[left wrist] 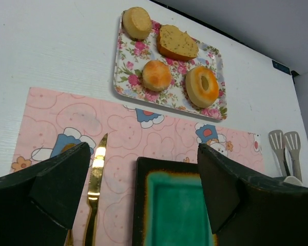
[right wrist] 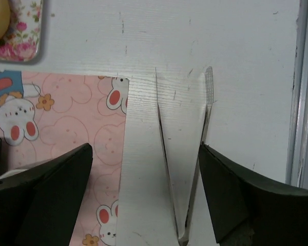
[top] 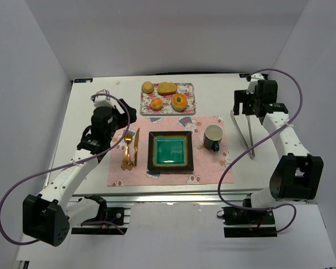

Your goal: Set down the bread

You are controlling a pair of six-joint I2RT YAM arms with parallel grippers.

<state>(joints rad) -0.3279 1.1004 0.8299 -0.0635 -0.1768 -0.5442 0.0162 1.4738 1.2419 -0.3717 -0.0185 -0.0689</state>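
The bread (top: 156, 103) is a small round orange-golden bun on the near left of a floral tray (top: 188, 89); it also shows in the left wrist view (left wrist: 156, 75). My left gripper (top: 123, 119) is open and empty over the pink placemat, above the knife and the plate's left edge, well short of the bread; its jaws (left wrist: 143, 189) stand wide apart. My right gripper (top: 248, 107) is open above the metal tongs (top: 245, 134), with its jaws (right wrist: 143, 195) wide on either side of the tongs (right wrist: 143, 179), holding nothing.
The tray also holds a pale bun (top: 148, 87), a seeded bread slice (top: 167, 88) and a ring doughnut (top: 179, 101). On the pink placemat (top: 207, 171) lie a dark square plate (top: 152, 151) with a teal centre, a gold fork (top: 126, 150), a gold knife (top: 135, 147) and a mug (top: 213, 136).
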